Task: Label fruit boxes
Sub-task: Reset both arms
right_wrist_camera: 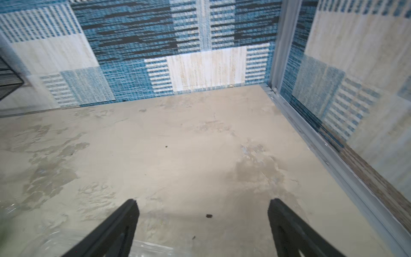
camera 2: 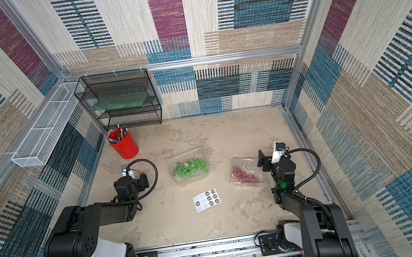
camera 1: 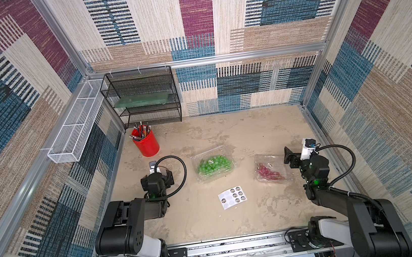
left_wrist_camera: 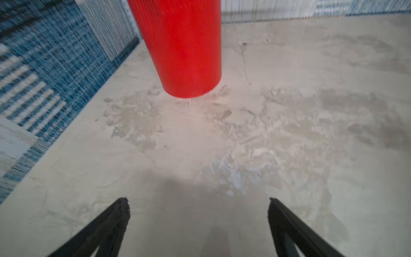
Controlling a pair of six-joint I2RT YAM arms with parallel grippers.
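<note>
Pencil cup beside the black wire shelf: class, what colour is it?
The pencil cup is plain red, and it shows best in the left wrist view.

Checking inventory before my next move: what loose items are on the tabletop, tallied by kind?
Clear plastic clamshell boxes: 2, green-grape box and red-grape box
White sheet of round stickers: 1
Red pencil cup: 1
Total: 4

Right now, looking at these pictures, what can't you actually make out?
Printing on the sticker sheet: too small in both top views.
Rim of the red pencil cup: cut off by the left wrist view's edge.
The green slab on the black mesh shelf: veiled by mesh, unidentifiable.
</note>
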